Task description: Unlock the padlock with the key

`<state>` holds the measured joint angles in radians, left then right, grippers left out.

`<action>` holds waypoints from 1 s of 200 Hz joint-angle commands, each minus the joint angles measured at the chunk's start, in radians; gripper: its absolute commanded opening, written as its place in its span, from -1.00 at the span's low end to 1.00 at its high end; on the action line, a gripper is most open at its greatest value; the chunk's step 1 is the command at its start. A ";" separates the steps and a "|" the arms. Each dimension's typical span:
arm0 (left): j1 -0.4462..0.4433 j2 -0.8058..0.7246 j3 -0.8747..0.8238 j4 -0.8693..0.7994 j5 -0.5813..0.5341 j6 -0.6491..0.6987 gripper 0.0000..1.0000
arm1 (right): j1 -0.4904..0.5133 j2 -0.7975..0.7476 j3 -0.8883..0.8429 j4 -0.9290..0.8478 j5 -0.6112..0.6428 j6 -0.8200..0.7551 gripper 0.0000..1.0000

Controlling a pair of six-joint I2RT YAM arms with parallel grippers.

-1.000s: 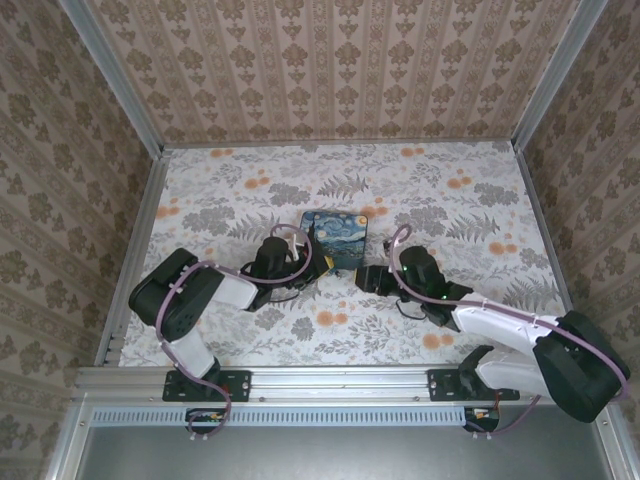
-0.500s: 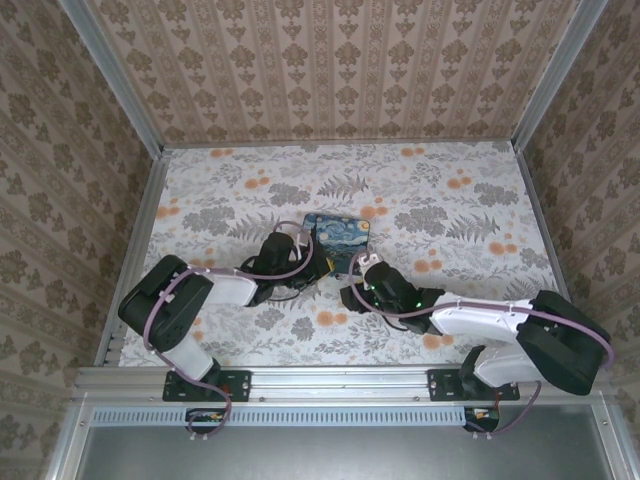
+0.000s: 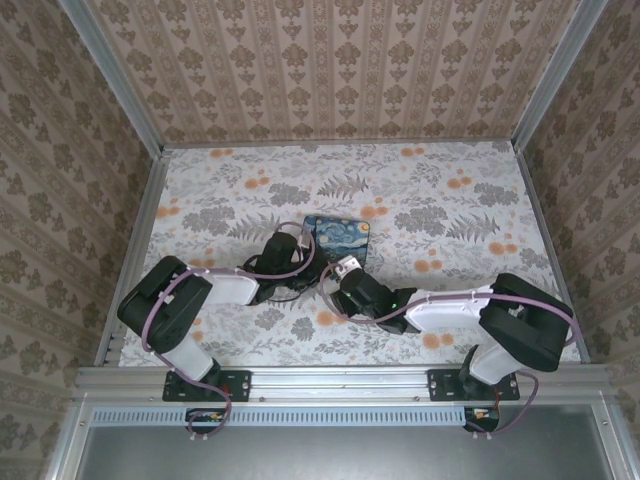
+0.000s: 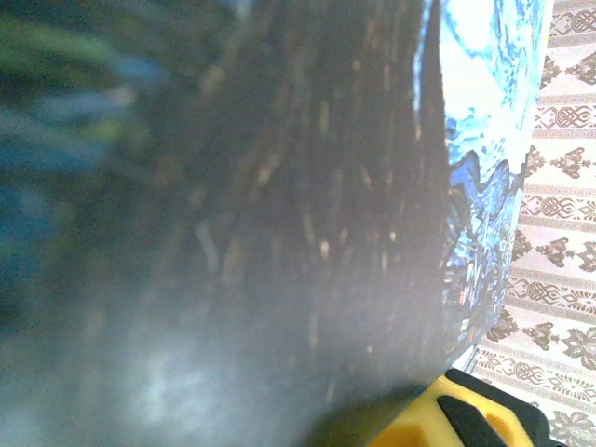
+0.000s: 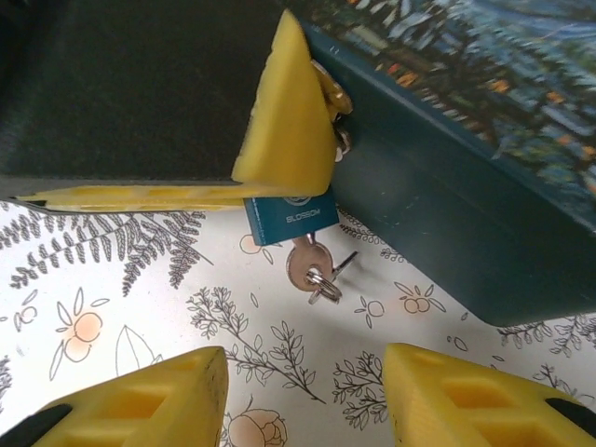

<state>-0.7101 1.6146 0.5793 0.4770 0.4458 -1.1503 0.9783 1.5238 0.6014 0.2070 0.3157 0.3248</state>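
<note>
In the right wrist view the small teal padlock [image 5: 291,219] hangs at the near corner of the painted box [image 5: 447,186]. Its upper part is hidden behind the yellow finger [image 5: 289,121] of my left gripper, which is shut on it. A silvery key [image 5: 307,265] with a small ring sticks out of the padlock's underside, just above the tabletop. My right gripper [image 5: 307,400] is open, its two yellow fingers either side of empty table a short way before the key. From above, the left gripper [image 3: 316,267] and right gripper [image 3: 338,281] meet at the box's front left corner.
The painted box [image 3: 337,236] stands mid-table on the floral tabletop [image 3: 450,200]. Patterned walls close in the left, back and right sides. In the left wrist view a blurred dark surface is very close, with the box's painted side [image 4: 484,186] at the right.
My right gripper has swung left from the box's right front to the padlock beside the left gripper. The left arm shifted only slightly.
</note>
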 commanded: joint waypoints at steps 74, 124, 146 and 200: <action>-0.011 -0.040 0.029 -0.028 0.002 0.009 -1.00 | 0.009 0.126 0.102 0.002 0.132 -0.055 -0.04; -0.015 -0.044 0.030 -0.030 0.001 0.006 -1.00 | -0.001 0.164 0.137 -0.001 0.167 -0.051 -0.18; -0.016 -0.042 0.030 -0.032 -0.001 0.006 -1.00 | -0.013 0.164 0.142 0.003 0.166 -0.040 -0.29; -0.024 -0.046 0.026 -0.033 -0.004 0.003 -1.00 | -0.063 0.142 0.138 0.038 0.032 -0.011 -0.90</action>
<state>-0.7197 1.6028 0.5900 0.4568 0.4213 -1.1507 0.9592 1.6714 0.7227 0.2085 0.3981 0.2871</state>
